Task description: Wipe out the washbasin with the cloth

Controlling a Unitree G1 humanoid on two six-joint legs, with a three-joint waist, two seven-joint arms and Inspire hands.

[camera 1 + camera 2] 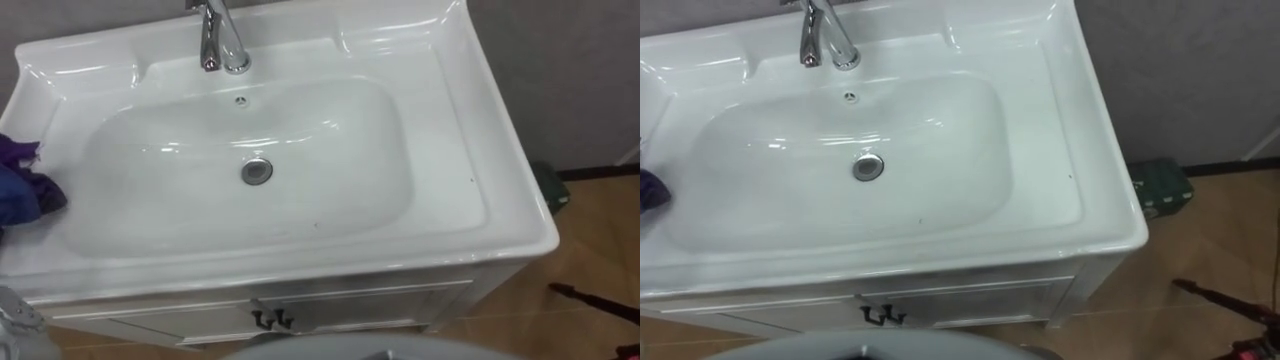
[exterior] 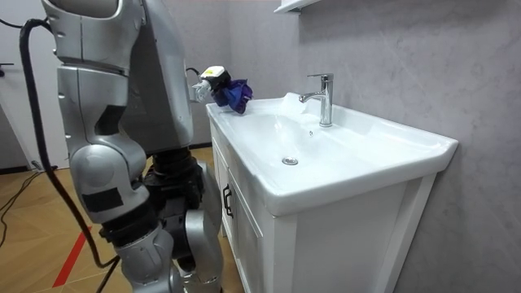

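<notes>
The white basin point(image 1: 455, 160) sits on a white cabinet right below me, its bowl bare around the metal drain point(image 1: 257, 171). A bunched purple and blue cloth point(image 1: 22, 187) rests on the basin's left rim; a corner of this cloth point(image 1: 650, 188) is at the edge of the right eye view. In the room view my left hand point(image 2: 203, 88) is at the basin's far end, fingers curled into the cloth point(image 2: 234, 94), which it holds at the rim. I stand close against the cabinet front.
A chrome faucet point(image 1: 222, 38) rises at the back of the basin. Two dark door handles point(image 1: 271, 319) are on the cabinet front. A grey wall runs behind and to the right. A green object point(image 1: 1162, 186) and a dark tool point(image 1: 1225, 300) lie on the wooden floor to the right.
</notes>
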